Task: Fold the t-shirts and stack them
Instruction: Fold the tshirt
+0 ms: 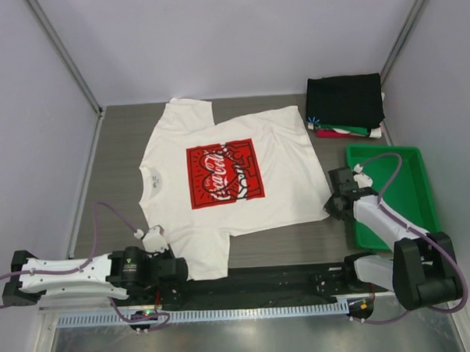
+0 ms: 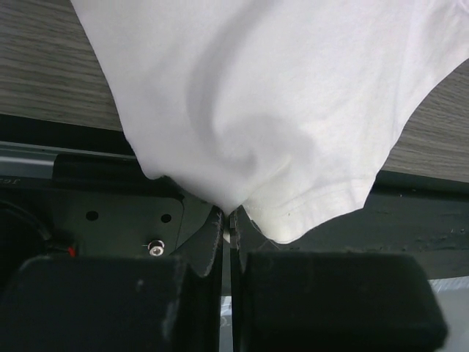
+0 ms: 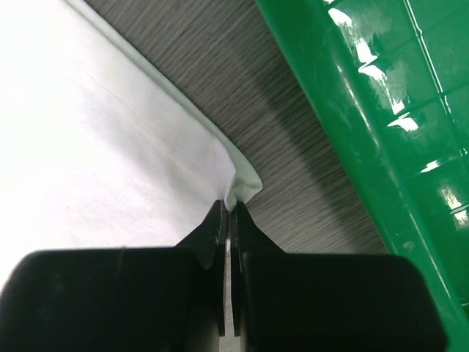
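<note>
lowest in the top view, at the bottom left, the left gripper [image 2: 226, 222] is clenched on the near sleeve of the white t-shirt [image 1: 220, 184]. its wrist view shows the sleeve cloth gathered to a point between the closed fingertips, hanging over the black rail [image 1: 286, 279] at the table's near edge.

further up, at the right middle of the frame, the right gripper [image 3: 229, 211] is pinched onto the near hem corner of the same shirt. a small curl of hem stands up from the tips, and the green tray [image 1: 403, 188] lies just beside it.

the shirt lies spread flat on the table [image 1: 125, 150], print up, with the collar to the left and the hem to the right. in the upper right sits a stack of folded tees with a black one [image 1: 345, 99] on top and green, red and white edges showing beneath.

by my reading this is the start of the first fold, with both near corners taken. the next move seems to call for both arms to lift together, evenly, and carry the near edge up the frame over the print, keeping the cloth taut so neither pinch slips.
</note>
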`<control>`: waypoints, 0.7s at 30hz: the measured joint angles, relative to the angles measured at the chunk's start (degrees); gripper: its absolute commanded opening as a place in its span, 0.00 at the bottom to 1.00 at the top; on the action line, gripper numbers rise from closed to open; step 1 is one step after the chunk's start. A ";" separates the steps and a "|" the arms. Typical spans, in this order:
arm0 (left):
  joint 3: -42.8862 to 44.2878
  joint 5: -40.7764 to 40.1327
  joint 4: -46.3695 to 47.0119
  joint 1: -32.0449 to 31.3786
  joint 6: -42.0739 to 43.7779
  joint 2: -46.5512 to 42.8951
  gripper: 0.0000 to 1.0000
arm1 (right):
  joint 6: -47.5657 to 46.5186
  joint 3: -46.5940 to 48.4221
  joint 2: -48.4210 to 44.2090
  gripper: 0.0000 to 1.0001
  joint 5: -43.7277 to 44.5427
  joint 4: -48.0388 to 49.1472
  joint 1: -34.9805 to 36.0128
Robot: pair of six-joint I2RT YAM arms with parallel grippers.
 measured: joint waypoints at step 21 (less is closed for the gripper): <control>26.18 -4.48 0.02 28.26 37.62 20.85 0.00 | -6.71 12.15 -8.11 0.01 -10.40 -4.39 0.04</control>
